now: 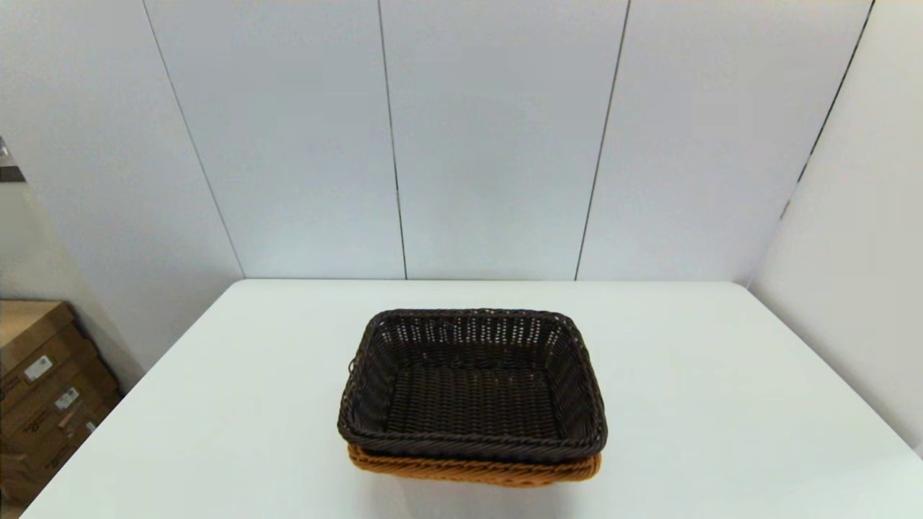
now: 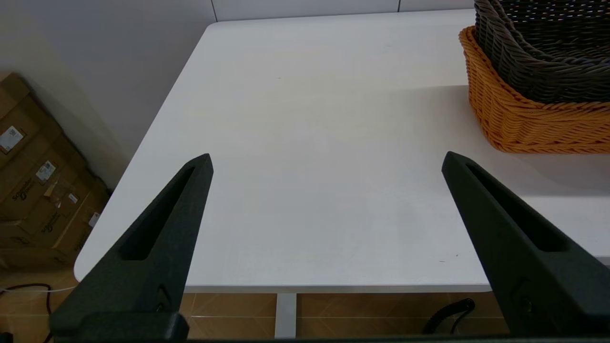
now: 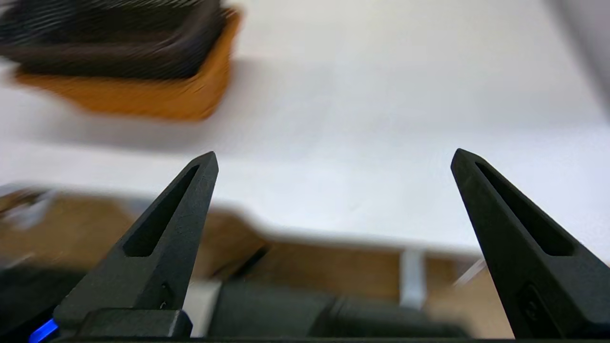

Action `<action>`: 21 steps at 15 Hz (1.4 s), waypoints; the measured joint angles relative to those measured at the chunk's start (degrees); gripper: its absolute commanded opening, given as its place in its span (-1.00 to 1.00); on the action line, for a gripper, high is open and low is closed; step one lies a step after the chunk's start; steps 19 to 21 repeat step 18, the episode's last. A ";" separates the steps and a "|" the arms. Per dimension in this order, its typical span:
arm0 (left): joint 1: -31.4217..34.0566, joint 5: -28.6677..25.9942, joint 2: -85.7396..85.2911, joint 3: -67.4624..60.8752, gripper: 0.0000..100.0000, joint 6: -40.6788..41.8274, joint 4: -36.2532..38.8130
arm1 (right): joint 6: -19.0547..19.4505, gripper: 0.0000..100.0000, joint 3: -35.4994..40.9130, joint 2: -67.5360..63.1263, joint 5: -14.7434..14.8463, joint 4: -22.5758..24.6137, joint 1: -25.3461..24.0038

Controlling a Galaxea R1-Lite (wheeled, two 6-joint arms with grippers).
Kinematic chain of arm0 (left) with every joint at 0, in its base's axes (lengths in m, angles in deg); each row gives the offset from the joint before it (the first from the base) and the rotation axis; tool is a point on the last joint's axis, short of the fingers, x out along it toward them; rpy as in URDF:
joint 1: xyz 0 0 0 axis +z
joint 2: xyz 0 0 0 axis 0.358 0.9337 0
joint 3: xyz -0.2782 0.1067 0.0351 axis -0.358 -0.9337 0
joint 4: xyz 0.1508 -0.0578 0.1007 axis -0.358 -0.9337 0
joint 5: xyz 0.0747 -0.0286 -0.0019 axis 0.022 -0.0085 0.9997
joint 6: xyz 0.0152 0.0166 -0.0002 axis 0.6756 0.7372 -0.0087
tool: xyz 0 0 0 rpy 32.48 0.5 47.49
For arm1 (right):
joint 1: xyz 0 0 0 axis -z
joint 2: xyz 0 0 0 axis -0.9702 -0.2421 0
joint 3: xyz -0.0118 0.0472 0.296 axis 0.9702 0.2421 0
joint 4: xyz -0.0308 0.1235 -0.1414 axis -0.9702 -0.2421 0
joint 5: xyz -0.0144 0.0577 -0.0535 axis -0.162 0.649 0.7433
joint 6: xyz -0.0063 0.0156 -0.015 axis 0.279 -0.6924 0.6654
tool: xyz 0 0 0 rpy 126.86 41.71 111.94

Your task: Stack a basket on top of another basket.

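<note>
Dark basket (image 1: 472, 386) nested in orange basket (image 1: 472, 470) on tabletop (image 1: 721, 404) — left end effector (image 2: 326, 159) and right end effector (image 3: 333, 157) both spread wide, empty, well apart from the stack.

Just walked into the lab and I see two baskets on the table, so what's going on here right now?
Nothing is being handled at this moment. The dark brown basket already sits nested in the orange-tan basket near the front middle of the white table. Both arms are pulled back off the table's near edge: the left tool and the right tool are open and hold nothing, with the stacked baskets off to the side in each wrist view. The stacking looks done.
</note>
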 measured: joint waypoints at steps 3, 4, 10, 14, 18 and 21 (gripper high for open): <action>0.00 0.02 0.00 0.00 1.00 -0.04 0.01 | 5.72 1.00 12.14 0.79 3.61 15.91 -0.02; 0.00 0.05 0.00 0.00 1.00 -0.04 0.01 | 7.35 1.00 15.36 0.85 4.30 20.48 -0.02; 0.00 0.00 0.00 0.00 1.00 -0.06 0.00 | 7.55 1.00 19.25 0.90 5.02 26.22 -0.05; 0.00 0.00 0.00 0.00 1.00 -0.06 0.01 | 7.05 1.00 19.47 0.90 5.11 26.16 -0.05; 0.00 0.02 0.00 0.00 1.00 -0.04 0.00 | 6.13 1.00 19.33 0.90 5.81 26.25 -0.05; 0.00 0.02 0.00 0.00 1.00 -0.04 0.00 | 6.13 1.00 19.33 0.90 5.81 26.25 -0.05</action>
